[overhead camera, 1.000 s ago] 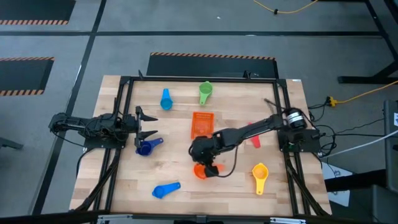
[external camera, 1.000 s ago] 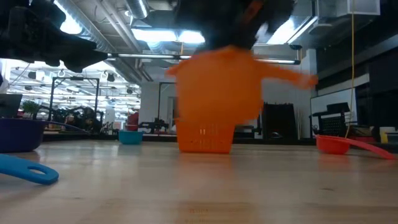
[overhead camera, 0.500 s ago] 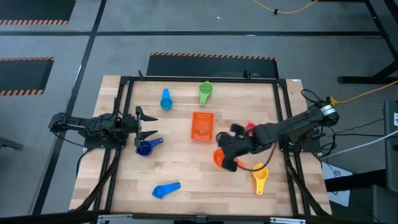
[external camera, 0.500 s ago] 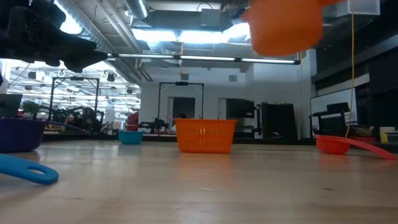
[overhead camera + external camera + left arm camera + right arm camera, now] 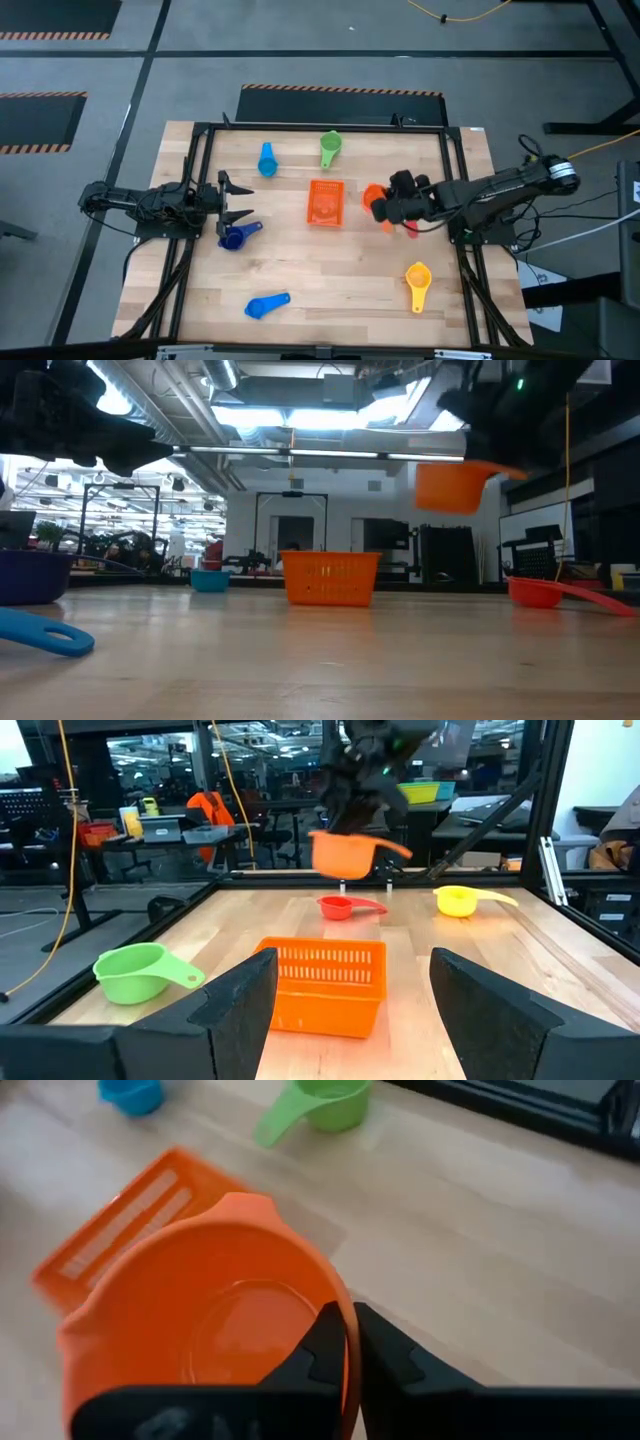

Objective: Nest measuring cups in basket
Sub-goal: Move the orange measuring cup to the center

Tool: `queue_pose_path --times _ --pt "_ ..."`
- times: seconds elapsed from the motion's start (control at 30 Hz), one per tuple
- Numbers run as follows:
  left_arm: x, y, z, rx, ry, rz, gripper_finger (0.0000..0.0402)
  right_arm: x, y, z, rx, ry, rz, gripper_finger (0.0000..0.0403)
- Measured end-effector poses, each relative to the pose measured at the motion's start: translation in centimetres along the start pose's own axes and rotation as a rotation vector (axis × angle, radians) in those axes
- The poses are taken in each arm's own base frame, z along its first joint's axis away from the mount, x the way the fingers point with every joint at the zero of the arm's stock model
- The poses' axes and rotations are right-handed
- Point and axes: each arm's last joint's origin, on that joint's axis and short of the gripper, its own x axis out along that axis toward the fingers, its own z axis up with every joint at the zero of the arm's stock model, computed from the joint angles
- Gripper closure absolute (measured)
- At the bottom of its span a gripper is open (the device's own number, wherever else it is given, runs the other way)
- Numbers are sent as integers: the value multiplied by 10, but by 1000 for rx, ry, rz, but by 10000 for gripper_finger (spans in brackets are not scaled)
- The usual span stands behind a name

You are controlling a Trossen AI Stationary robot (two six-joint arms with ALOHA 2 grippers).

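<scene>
I have the orange measuring cup [image 5: 373, 196] in the air, just off the 3 o'clock side of the orange basket [image 5: 325, 201] and clear above the surface [image 5: 330, 270]; the low view shows it hanging upright, well above the basket rim. The right gripper [image 5: 349, 1342] has its fingers [image 5: 322, 1352] pinched shut on the thin wall of the cup at the rim, one finger inside and one outside. I judge this cup to be light, stiff moulded plastic with a smooth, fairly slippery skin, so a rim pinch holds it but could let it swivel if I jerk the arm; the flat handle would be the steadier place to take hold, though I cannot make it out clearly here. The basket looks light too, with perforated walls, and would likely skid if I bump it on the way in. Further out, the green cup [image 5: 329, 148] lies at 12 o'clock from the basket, the light blue cup [image 5: 266, 160] at 10, the dark blue cup [image 5: 234, 236] at 8, another blue cup [image 5: 266, 305] at 7, the yellow cup [image 5: 417, 280] at 4, and the red cup [image 5: 340, 907] beneath my right arm. The left gripper [image 5: 235, 201] waits at 9 o'clock, fingers spread wide, holding nothing.
</scene>
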Motion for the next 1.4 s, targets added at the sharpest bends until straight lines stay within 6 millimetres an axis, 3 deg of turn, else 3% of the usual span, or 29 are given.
queue_pose_path --times 0.2,0.37,0.63,0.93,1.4 --pt "0 0 0 0 0 0 146 42 -14 -16 97 -62 37 387" --pt "0 0 0 0 0 0 146 61 -27 -26 109 -37 14 387" --pt "0 0 0 0 0 -1 146 73 -35 -35 130 -12 0 386" --pt "0 0 0 0 -1 0 146 94 -27 -46 96 -5 -16 386" --pt "0 0 0 0 0 0 146 99 -27 -50 83 9 -38 366"
